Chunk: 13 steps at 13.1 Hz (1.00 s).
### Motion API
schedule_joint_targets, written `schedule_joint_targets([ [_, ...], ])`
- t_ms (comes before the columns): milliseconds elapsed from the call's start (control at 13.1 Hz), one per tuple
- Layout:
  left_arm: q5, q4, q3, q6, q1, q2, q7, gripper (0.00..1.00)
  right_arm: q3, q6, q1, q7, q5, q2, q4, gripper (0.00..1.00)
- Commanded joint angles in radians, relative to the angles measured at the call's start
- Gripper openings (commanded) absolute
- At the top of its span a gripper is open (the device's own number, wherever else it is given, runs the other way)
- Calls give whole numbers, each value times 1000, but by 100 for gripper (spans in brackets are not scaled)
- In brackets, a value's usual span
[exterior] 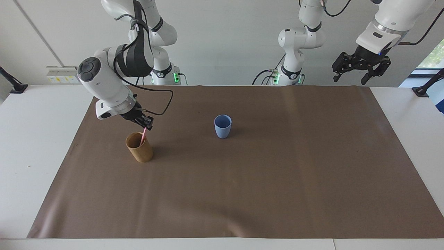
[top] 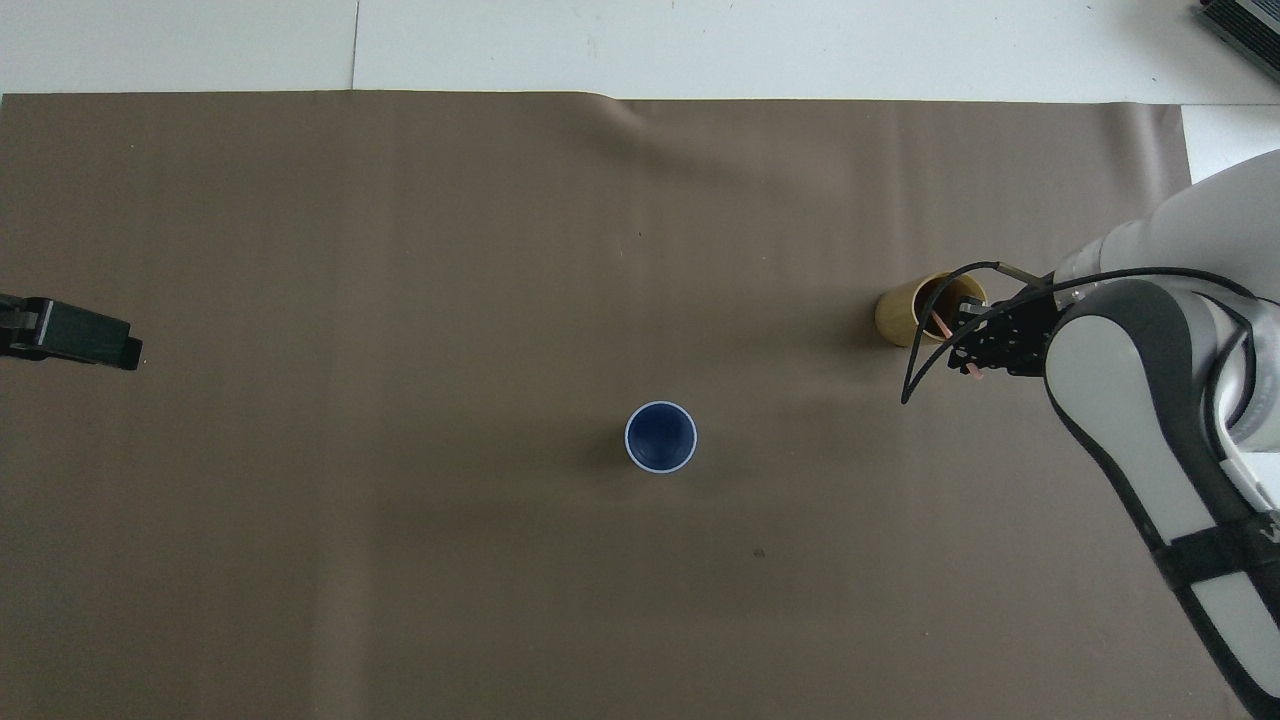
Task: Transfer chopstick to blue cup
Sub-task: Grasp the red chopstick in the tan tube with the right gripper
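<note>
Right gripper (exterior: 147, 125) hangs over the brown cup (exterior: 139, 150) at the right arm's end of the surface, fingers pinched shut on the top end of the chopstick (exterior: 143, 135). The pink stick leans, its lower part inside the brown cup, its upper end in the grip; from overhead its tip shows just past the gripper (top: 975, 352) and the cup's mouth (top: 925, 309) sits beside it. Step in hand, as I judge it: drawing the stick out of the brown cup. To do it well, lift along the stick's own lean, not straight up, so it does not lever against the rim and tip the cup. Raise until the lower end is fully above the rim before any sideways travel. The grip is near one end, so the free length may swing; a slow carry would suit. Blue cup (exterior: 222, 126) stands upright and empty near the middle of the brown mat (exterior: 242, 194), well apart from the brown cup, toward the left arm's end from it; overhead its round mouth (top: 660, 437) is open to view. Bring the lower tip over that mouth, lower it inside, then release. Left gripper (exterior: 360, 70) waits raised over the mat's edge at its own end, fingers spread, holding nothing.
</note>
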Motion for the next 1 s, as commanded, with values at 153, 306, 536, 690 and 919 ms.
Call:
schedule_joint_targets([
  [153,14,-24,-11,-9,15,-24,4,100,8,-17,-29,-1,31,-24,-12,0],
  [306,14,-24,-11,-9,15,-24,4,100,8,-17,-33,-11,31,-19,-9,0],
  [536,14,-24,-11,-9,15,-24,4,100,4,-15,-35,-17,28,-15,13,0],
  [690,14,-24,-11,-9,15,-24,4,100,3,-30,-35,-20,19,-15,45,0],
  [919,14,-24,-11,-9,15,-24,4,100,-3,-101,-36,-21,8,-18,131,0],
])
